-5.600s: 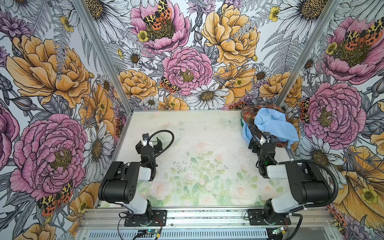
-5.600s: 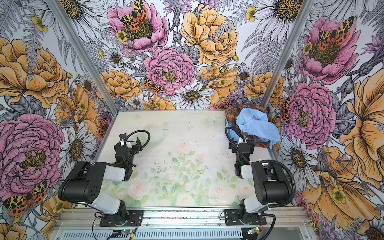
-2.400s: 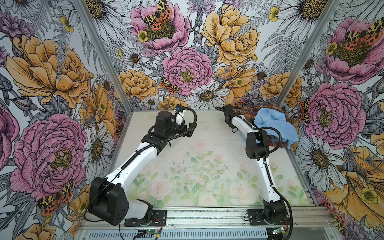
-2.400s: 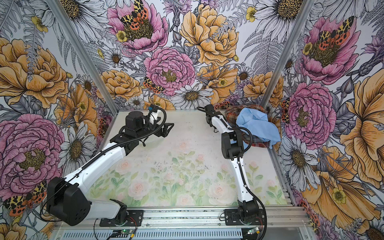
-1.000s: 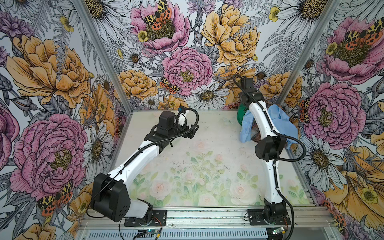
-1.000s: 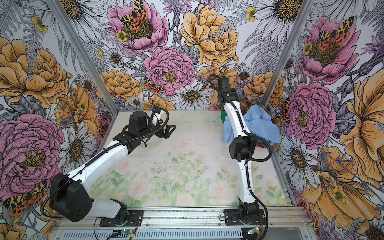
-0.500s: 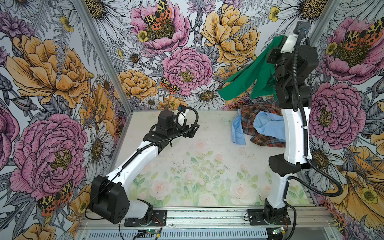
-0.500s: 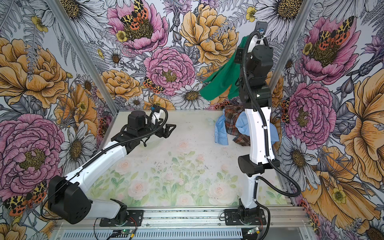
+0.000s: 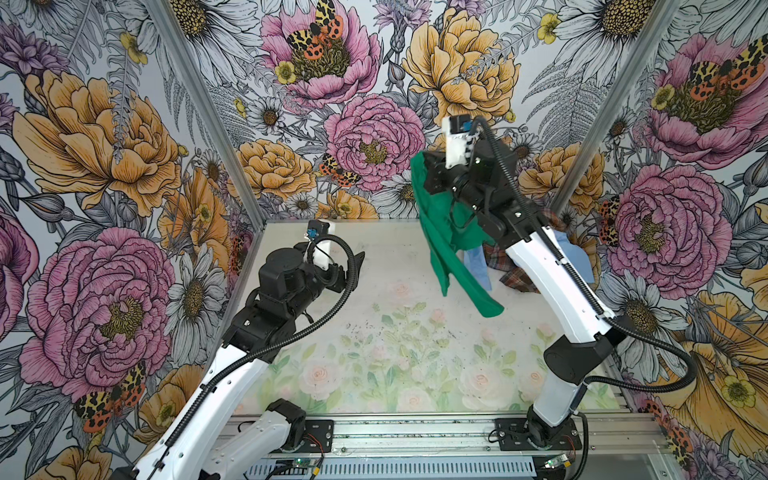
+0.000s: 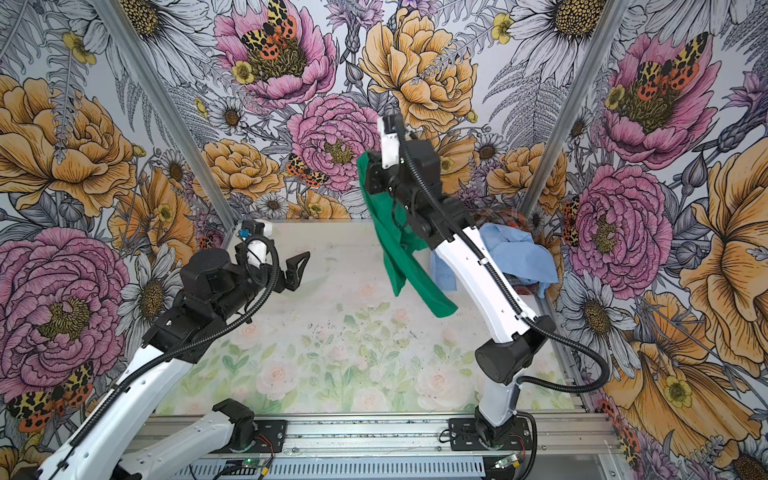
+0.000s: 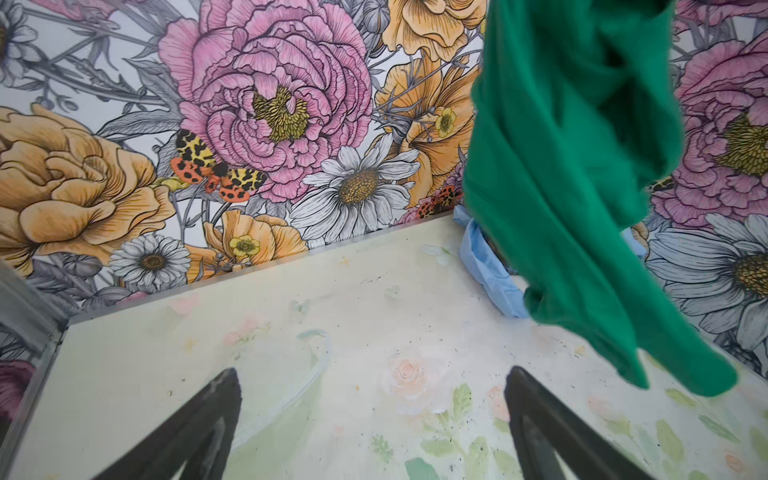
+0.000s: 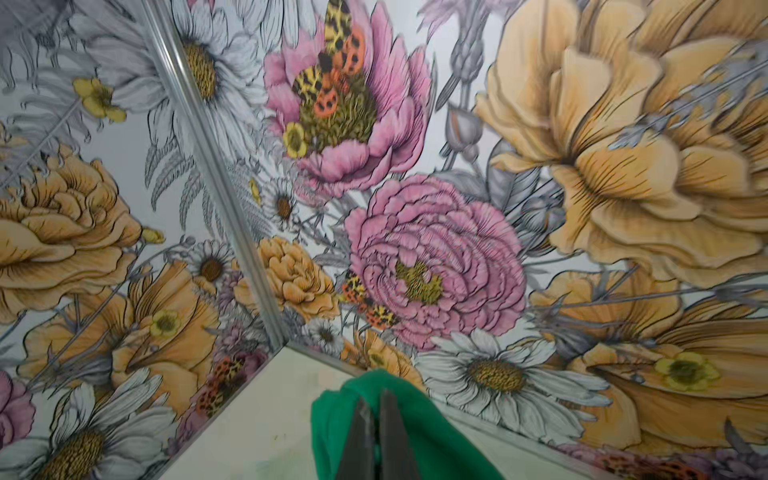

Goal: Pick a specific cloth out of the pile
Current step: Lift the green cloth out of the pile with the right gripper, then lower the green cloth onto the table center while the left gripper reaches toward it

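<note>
right gripper (image 12: 377, 415) is clamped tight on a bunched top edge of the cloth (image 9: 442, 253), held high. the dark green fabric hangs down toward the table (image 9: 374, 353), just in front of the pile (image 10: 519, 253) in the far right corner. left gripper (image 11: 372, 374) is spread wide, holding nothing, over the table's left side, well apart from the cloth.

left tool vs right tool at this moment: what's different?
The left tool stands wide open and empty; the right tool is shut on the green cloth. The left tool sits lower over the table; the right tool is raised high, with the green cloth dangling from it. Shared: both have dark fingers, and both are clear of the pile.
</note>
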`<action>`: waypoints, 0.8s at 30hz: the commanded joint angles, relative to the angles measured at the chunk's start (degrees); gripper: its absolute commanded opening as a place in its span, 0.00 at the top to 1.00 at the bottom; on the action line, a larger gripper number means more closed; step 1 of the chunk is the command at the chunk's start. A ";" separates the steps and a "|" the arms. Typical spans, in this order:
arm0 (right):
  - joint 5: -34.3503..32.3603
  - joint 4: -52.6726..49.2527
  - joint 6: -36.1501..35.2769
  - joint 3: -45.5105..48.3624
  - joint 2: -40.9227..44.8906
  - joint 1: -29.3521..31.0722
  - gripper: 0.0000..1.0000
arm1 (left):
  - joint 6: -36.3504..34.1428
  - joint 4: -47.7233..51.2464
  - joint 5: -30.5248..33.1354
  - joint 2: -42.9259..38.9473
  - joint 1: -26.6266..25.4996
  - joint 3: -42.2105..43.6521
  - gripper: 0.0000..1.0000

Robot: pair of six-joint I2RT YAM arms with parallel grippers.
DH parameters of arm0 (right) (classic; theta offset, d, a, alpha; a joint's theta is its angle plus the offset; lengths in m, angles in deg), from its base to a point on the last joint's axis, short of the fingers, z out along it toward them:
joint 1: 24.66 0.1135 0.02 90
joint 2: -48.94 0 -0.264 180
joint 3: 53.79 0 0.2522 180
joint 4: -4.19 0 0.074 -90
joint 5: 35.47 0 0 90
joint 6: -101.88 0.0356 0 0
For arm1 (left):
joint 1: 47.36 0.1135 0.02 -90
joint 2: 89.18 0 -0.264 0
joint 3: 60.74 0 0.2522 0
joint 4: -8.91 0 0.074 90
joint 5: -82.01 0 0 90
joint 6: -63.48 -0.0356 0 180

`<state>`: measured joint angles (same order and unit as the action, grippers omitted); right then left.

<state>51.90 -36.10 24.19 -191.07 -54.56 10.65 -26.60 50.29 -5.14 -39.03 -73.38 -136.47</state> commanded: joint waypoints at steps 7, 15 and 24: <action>7.10 27.01 13.78 35.72 1.64 5.13 1.00 | 8.28 14.75 7.26 -4.84 0.67 3.58 0.01; 1.31 23.75 15.79 58.07 14.03 5.54 0.39 | 9.68 15.34 0.67 10.25 4.14 -1.51 0.02; -6.28 12.27 16.84 77.83 35.63 5.78 0.26 | 7.39 20.91 -2.56 37.13 0.07 -15.43 0.16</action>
<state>49.14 -19.66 39.73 -117.09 -22.98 16.20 -19.08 68.15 -5.95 -6.51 -71.70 -149.00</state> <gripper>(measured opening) 0.736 0.851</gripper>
